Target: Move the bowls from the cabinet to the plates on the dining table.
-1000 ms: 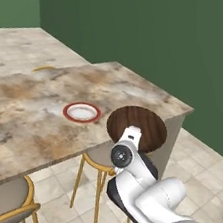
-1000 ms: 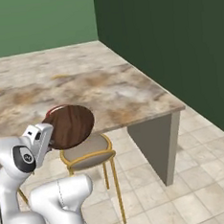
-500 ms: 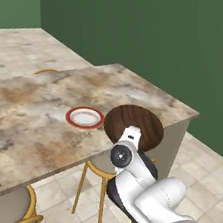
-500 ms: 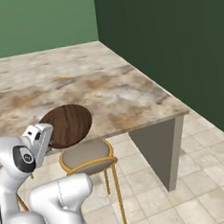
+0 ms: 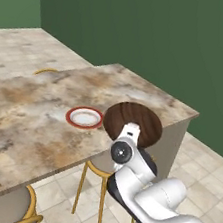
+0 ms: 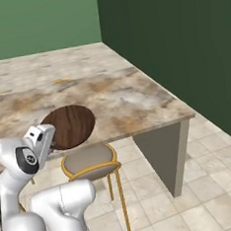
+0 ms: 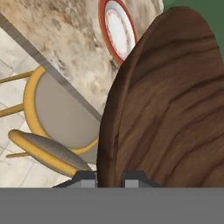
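Item: dark brown wood-grained bowl [image 5: 133,122], held on edge by the gripper [image 7: 110,177]; the two finger tips are pinched on its rim, one on each side of the wall; the bowl is carried in the air over the near edge of the dining table [image 5: 36,117], tilted so its open inside faces the base cameras.

Item: red-rimmed plate [image 5: 84,117] with white centre, flat on the table top, just left of the bowl in the left base view; bare; in the hand view it lies beyond the bowl's rim.

Item: round stool [image 6: 88,161] with yellow legs and grey seat, tucked at the table's near edge, below the bowl; a second stool [image 5: 5,208] at the lower left.

Surroundings: dark green wall [image 6: 180,37] at the far side; pale tiled floor [image 6: 204,199].
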{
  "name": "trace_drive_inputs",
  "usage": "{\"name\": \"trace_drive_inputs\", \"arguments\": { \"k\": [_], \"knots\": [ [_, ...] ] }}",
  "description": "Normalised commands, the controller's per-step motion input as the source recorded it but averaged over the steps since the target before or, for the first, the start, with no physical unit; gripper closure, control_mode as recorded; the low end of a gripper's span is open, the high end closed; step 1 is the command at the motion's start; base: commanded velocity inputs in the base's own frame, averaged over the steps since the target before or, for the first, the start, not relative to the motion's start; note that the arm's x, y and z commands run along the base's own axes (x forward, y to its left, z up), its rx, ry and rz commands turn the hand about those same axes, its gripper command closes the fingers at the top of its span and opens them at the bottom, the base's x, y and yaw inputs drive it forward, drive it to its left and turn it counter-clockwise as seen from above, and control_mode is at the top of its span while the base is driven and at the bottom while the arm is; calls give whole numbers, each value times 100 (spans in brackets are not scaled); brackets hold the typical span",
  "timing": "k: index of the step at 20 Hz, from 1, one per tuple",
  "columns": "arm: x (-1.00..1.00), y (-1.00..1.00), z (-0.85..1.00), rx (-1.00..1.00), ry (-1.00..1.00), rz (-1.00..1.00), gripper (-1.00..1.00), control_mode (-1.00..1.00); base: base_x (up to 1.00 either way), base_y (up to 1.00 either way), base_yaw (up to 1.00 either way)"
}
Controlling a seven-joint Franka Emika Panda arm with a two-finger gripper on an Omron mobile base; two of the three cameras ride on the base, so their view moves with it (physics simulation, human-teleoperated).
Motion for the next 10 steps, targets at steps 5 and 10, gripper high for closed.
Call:
{"name": "trace_drive_inputs", "arguments": {
  "k": [5, 10],
  "knots": [
    [98, 0, -17, 5, 17, 2, 100, -100, 0, 0, 0],
    [95, 8, -20, 8, 20, 4, 100, -100, 0, 0, 0]
  ]
}}
